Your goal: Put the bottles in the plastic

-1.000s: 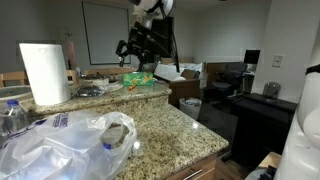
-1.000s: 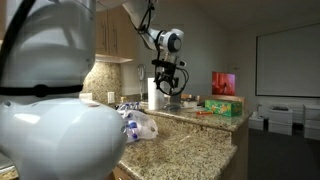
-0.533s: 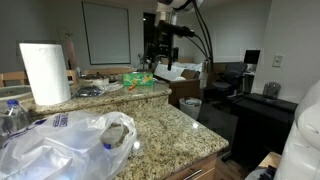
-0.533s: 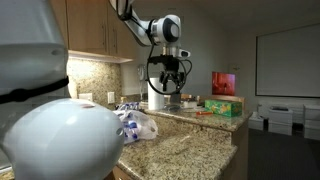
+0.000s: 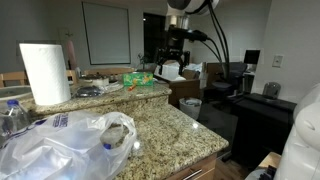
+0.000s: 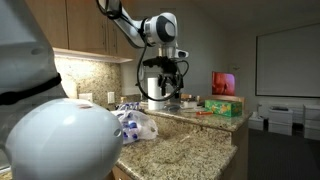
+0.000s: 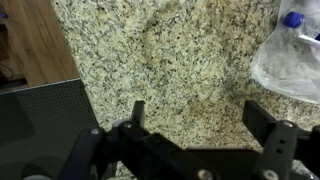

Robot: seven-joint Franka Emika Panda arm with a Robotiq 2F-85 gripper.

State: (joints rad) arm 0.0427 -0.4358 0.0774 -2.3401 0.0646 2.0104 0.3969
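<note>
Bottles stand at the counter's near corner in an exterior view, next to the paper towel roll, with the clear plastic bag slumped just in front of them and its mouth facing the open counter. In the wrist view a blue-capped bottle shows through the bag's film at the upper right, so at least one seems to be inside or behind the plastic already; which, I cannot tell.

The gripper hangs above bare granite with its fingers spread wide and nothing between them. In both exterior views it sits high, toward the counter's far edge, well apart from the bottles.

Risks, as I judge them: the bag is limp and unsupported, so a bottle pushed at its mouth could shove the whole bag along the counter or fold the opening closed. The bottles crowd together by the roll, so a wide approach could knock a neighbour over or off the near edge. Smooth plastic may also slip in the fingers.
</note>
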